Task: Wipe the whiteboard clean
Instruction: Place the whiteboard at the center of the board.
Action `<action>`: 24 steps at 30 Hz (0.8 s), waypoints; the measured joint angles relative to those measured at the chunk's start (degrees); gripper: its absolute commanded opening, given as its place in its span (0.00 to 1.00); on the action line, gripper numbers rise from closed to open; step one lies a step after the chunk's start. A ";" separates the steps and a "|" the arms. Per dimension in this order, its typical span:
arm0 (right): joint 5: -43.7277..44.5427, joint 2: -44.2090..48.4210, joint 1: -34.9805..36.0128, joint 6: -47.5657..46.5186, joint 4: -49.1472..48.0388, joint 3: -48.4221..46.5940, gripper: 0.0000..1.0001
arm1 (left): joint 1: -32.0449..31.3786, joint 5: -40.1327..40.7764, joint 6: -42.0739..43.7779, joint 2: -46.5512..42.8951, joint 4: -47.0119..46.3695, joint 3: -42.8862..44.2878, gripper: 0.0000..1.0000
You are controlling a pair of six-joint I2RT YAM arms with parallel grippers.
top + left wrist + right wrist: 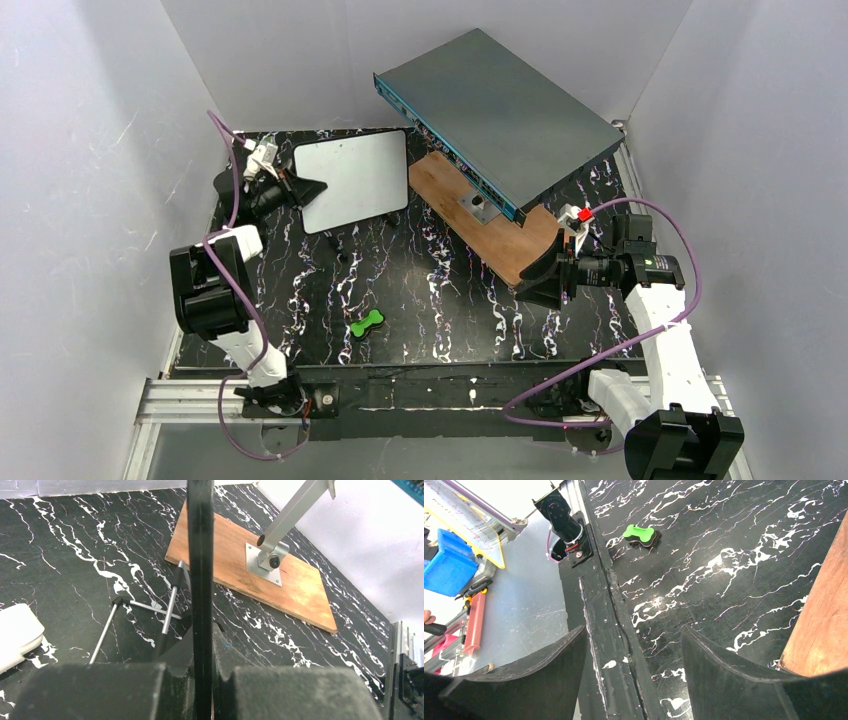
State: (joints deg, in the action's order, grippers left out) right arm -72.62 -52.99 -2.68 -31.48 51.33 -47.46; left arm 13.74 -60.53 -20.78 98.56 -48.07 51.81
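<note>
Whiteboard rim (201, 555) in left hand (303, 187)

Whiteboard (352, 180) left of plank (505, 250); box (500, 110) above plank; eraser (366, 323) nearer arms.

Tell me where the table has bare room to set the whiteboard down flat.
Widest bare patch: the table middle, bordered by the green eraser, the wooden plank and the right gripper. The back is crowded: whiteboard in the left gripper, grey box.

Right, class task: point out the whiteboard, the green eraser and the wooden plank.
whiteboard (352, 183), top view, middle of its white face.
green eraser (367, 323), top view, its narrow middle.
wooden plank (507, 247), top view, bare near end.
</note>
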 measured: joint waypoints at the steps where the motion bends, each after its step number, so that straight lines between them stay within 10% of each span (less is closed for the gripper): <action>1: -0.02 0.00 0.00 0.00 0.02 0.00 0.74 | 0.09 -0.28 0.35 -0.07 -0.63 -0.61 0.00; 24: -1.68 0.02 0.00 -1.51 2.58 0.00 0.75 | -0.11 0.66 18.18 -4.09 6.23 -9.07 0.12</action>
State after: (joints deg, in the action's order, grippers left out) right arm -74.30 -52.97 -2.68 -32.99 53.91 -47.46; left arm 13.63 -59.88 -2.59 94.48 -41.85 42.74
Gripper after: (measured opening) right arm 0.746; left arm 0.107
